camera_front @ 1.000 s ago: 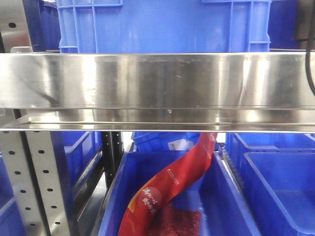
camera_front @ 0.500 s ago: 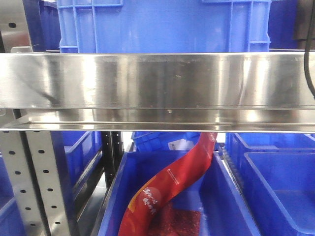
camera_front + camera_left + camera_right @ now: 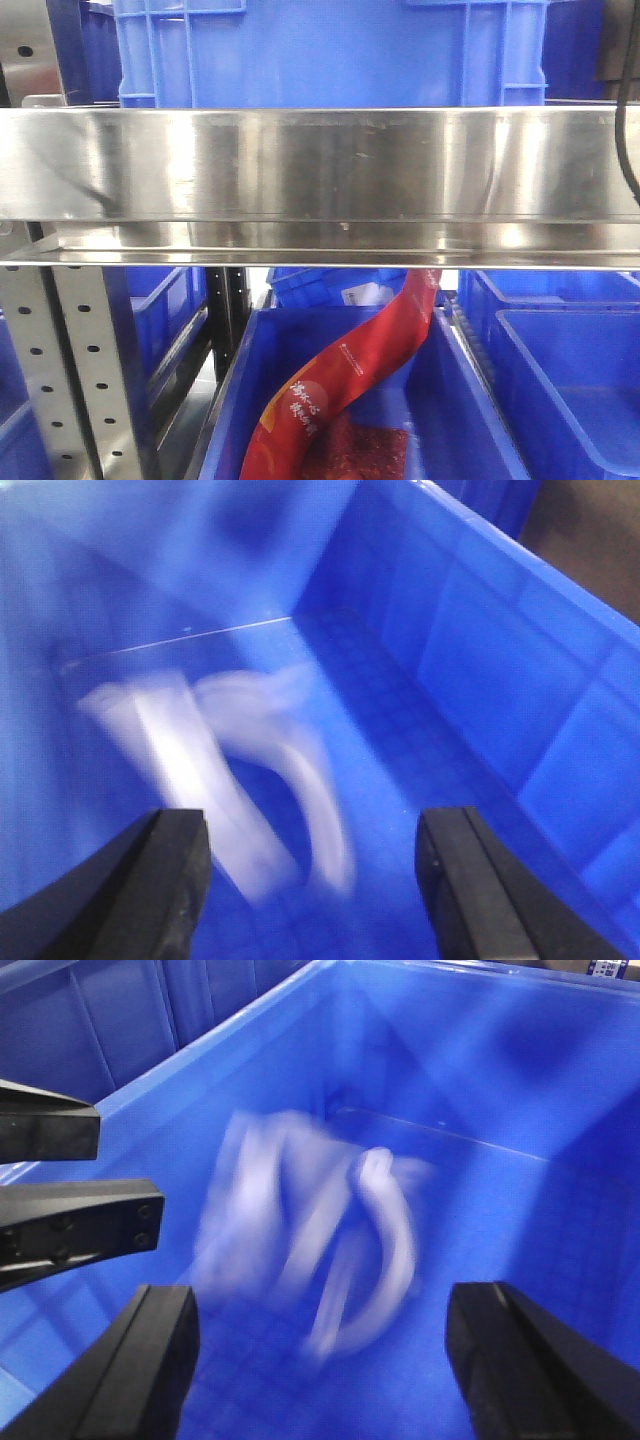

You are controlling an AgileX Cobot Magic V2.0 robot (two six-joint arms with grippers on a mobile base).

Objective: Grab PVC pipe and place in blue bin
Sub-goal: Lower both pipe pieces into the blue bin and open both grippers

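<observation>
The white pieces are blurred in both wrist views. My left gripper (image 3: 312, 880) has its jaws wide apart and empty, looking down into a blue bin (image 3: 520, 650). Ahead and below it on the bin floor lies a smear of white pieces (image 3: 250, 770), slightly left of the gap's centre. I can't pick the PVC pipe out of that smear; no rounded off-white end is sharp enough to call. The long streaks run roughly away from the camera, so a long axis would lie along my approach, not across the jaws, but that's a guess through blur.

My right gripper (image 3: 330, 1360) is also spread wide, holding nothing. The same sort of white clutter (image 3: 310, 1250) sits ahead, near centre of its gap. The left arm's black fingers (image 3: 80, 1225) show at the left edge, close by, so the two arms crowd each other. Bin walls stand on either side; the floor ahead is open. Either arm looks about equally near.

The front view shows a steel shelf (image 3: 320, 180) and rack, blue bins and a red pouch (image 3: 350, 380).
</observation>
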